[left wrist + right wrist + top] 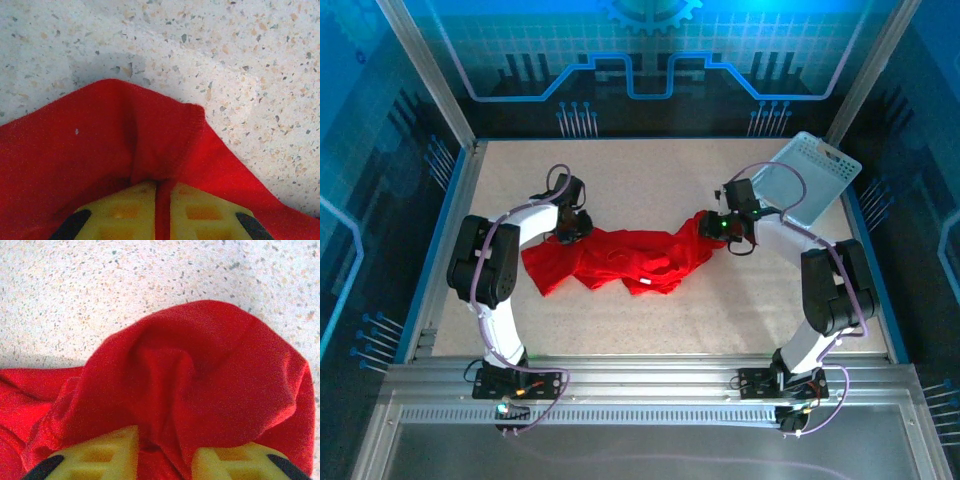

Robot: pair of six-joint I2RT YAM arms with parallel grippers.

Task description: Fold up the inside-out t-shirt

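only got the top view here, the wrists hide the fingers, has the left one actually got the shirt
observer: yes, in the left wrist view the left gripper is shut on a thin fold of the t-shirt; red cloth fills the slit between its yellow fingers.
operator: which bit of the shirt is that
observer: a folded corner of the cloth, lying just ahead of the fingertips on the speckled table.
operator: and the right one
observer: the right gripper has its jaws apart around a thick bunch of cloth; I cannot tell whether it is squeezing it.
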